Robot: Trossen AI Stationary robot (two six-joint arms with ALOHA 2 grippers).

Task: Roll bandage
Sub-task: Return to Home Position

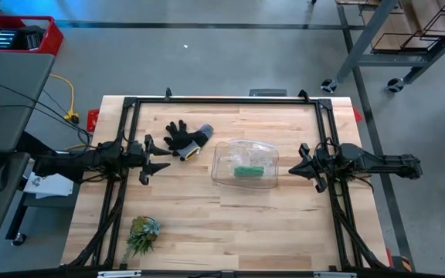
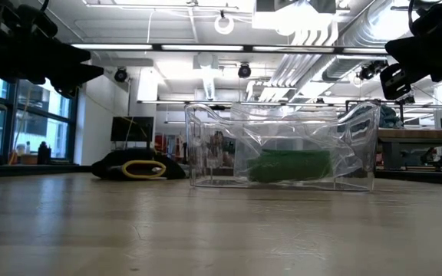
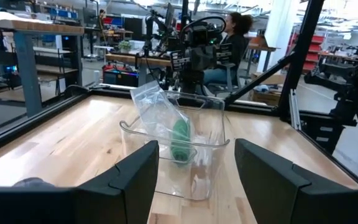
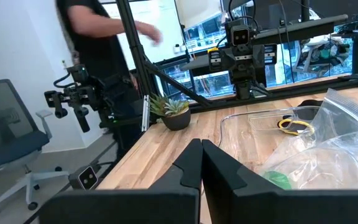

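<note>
The green bandage (image 1: 247, 171) lies inside a clear plastic bag (image 3: 157, 109) that sits in a clear plastic container (image 1: 244, 164) at the table's middle. It also shows in the low view (image 2: 290, 165), the left wrist view (image 3: 180, 142) and the right wrist view (image 4: 278, 179). My left gripper (image 1: 157, 160) hangs above the table left of the container, open and empty; its fingers show wide apart in the left wrist view (image 3: 196, 162). My right gripper (image 1: 304, 166) hangs right of the container, shut and empty, as the right wrist view (image 4: 201, 149) also shows.
A black-and-grey glove (image 1: 185, 137) lies on the table just beyond and left of the container. A spiky green plant tuft (image 1: 142, 234) stands near the front left corner. A black frame (image 1: 222, 101) runs around the table. People show in the room beyond the table.
</note>
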